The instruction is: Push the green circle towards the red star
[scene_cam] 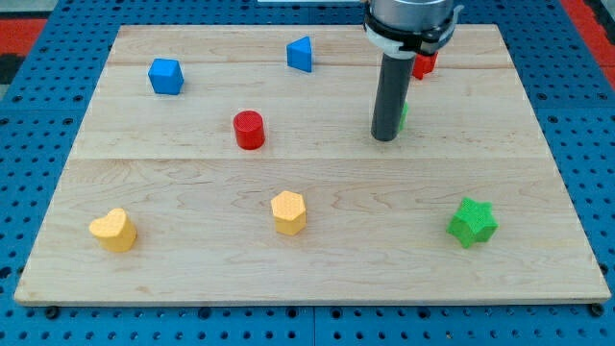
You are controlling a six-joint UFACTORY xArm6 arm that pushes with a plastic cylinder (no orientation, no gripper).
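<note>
Yellow heart [113,230] nearest; my tip [384,138] touches green circle [403,115].

My tip [385,137] rests on the wooden board [192,183], touching a green block [403,115] that is mostly hidden behind the rod (shape unclear). A red block [425,64] sits just beyond, partly hidden, toward the view's top.

To the view's left of my tip [384,137] stands the red cylinder [249,130], with the blue triangle [301,54] up and left of the tip and the blue cube [165,76] farther left. Below the tip, the yellow hexagon [288,212] and the yellow heart [113,231] lie to the left, and the green star [472,222] to the right.
</note>
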